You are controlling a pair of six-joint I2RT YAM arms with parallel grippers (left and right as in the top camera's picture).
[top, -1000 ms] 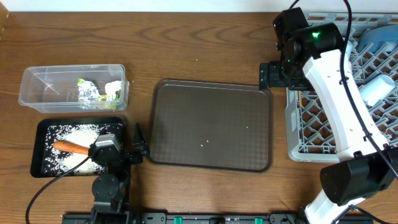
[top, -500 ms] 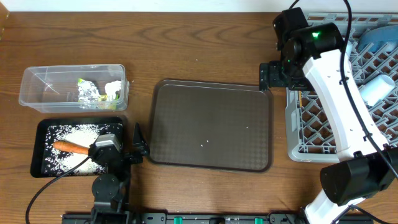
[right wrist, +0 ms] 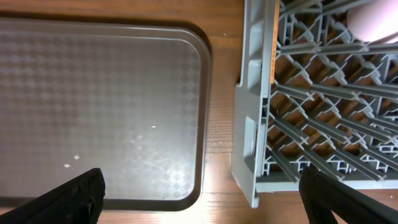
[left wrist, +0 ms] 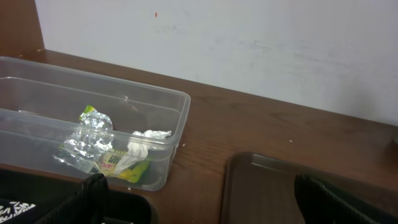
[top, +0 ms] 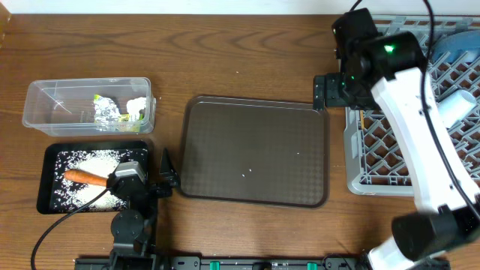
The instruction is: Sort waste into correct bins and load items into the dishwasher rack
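The clear tub [top: 45, 105] [left wrist: 37, 87] holds silver foil [left wrist: 87, 134], a yellow-green wrapper [left wrist: 124, 167] and white paper [left wrist: 148, 137]. In front of it, the black tray [top: 51, 154] carries rice [top: 94, 161] and an orange carrot [top: 84, 177]. My left gripper [top: 169, 172] [left wrist: 199, 208] rests open and empty between that tray and the brown serving tray. The grey rack [top: 360, 161] [right wrist: 255, 112] at the right holds a dark blue bowl [top: 454, 45] and a pale cup [top: 457, 109]. My right gripper [top: 324, 91] [right wrist: 199, 202] hangs open and empty over the rack's left wall.
The dark brown serving tray [top: 255, 150] [right wrist: 99, 99] lies in the middle of the table with only a few white specks on it. A whitish-pink cup [right wrist: 373, 15] shows at the rack's far side. Bare wood separates tray and rack.
The right arm's upper links have shifted slightly to the right in the overhead view. Both grippers stay open; the left is still, the right has begun to move.
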